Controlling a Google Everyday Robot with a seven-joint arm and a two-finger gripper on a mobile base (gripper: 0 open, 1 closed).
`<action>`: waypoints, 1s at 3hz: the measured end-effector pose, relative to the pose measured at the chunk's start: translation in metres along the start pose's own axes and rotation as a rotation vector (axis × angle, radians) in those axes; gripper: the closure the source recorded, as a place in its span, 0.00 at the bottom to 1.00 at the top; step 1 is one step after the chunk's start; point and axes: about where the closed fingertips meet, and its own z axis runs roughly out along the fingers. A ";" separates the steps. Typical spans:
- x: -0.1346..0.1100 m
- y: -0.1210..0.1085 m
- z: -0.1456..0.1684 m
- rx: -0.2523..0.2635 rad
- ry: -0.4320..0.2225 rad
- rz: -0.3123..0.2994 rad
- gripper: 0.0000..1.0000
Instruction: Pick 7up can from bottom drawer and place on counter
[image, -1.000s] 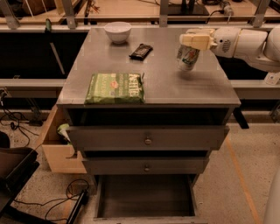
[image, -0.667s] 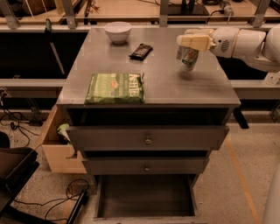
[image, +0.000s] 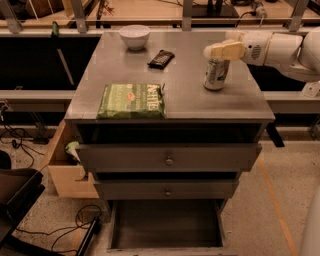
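Camera view takes in the counter (image: 125, 65), the broad grey top of the cabinet, and below it the bottom drawer (image: 165, 225), pulled out and showing nothing inside that I can make out. My white arm (image: 285, 50) reaches in from the right edge across the counter's back right part. A green chip bag (image: 131, 100) lies flat near the front left, a white bowl (image: 134, 36) sits at the back and a small dark packet (image: 161, 58) lies just in front of it, all well apart from my work. The 7up can (image: 216, 76) stands upright on the counter's right side, long axis vertical, its base apparently resting on the surface. My tool (image: 224, 50) sits directly over the can's top, touching or nearly so; it is open and no longer grips the can. I judge the placing almost done: what remains is to leave the can standing and go straight up, since any sideways pull could tip it.
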 end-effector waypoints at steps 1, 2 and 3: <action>-0.004 0.007 -0.025 0.051 0.014 -0.003 0.00; -0.034 0.022 -0.090 0.200 0.009 -0.037 0.00; -0.070 0.055 -0.154 0.364 -0.043 -0.090 0.00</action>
